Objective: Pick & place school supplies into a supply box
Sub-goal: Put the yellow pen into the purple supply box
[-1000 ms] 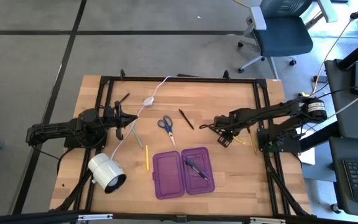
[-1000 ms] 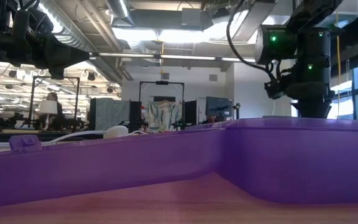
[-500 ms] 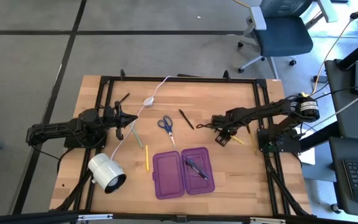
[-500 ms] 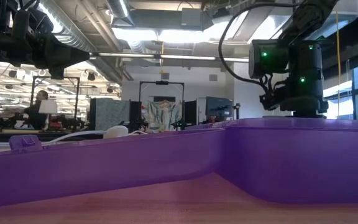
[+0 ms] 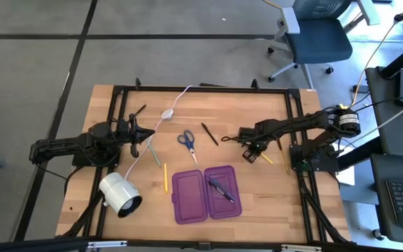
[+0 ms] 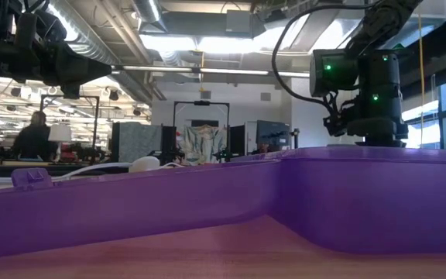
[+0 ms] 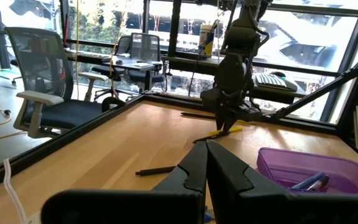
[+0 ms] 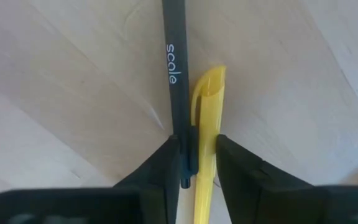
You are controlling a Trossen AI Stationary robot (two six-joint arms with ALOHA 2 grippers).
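Note:
The open purple supply box (image 5: 205, 194) lies flat near the table's near edge, with pens (image 5: 220, 189) in its right half. Blue-handled scissors (image 5: 187, 141), a dark pen (image 5: 210, 134), a green pencil (image 5: 152, 151) and a yellow pencil (image 5: 165, 177) lie on the wood. My right gripper (image 5: 252, 150) is down at the table right of the box, shut on a yellow pen (image 8: 207, 99) and a dark pen (image 8: 171, 68) lying side by side. My left gripper (image 5: 136, 136) waits shut at the table's left. My right gripper comes from above, pointing down, across the two pens. One finger (image 8: 157, 171) stands against the dark pen's end (image 8: 178, 140), the other finger (image 8: 244, 171) against the yellow pen's barrel (image 8: 209, 140). Both pens lie flat on the table between them.
A white lamp (image 5: 120, 194) lies at the near left, its white cable and switch (image 5: 166, 113) running to the far edge. Another dark pen (image 5: 140, 110) lies far left. Black frame rails (image 5: 201, 89) border the table. In the low view the box wall (image 6: 285, 194) hides the tabletop.
My right gripper has moved a little toward the table's left and come down onto the pens beside the box. The left arm and the supplies have stayed put.

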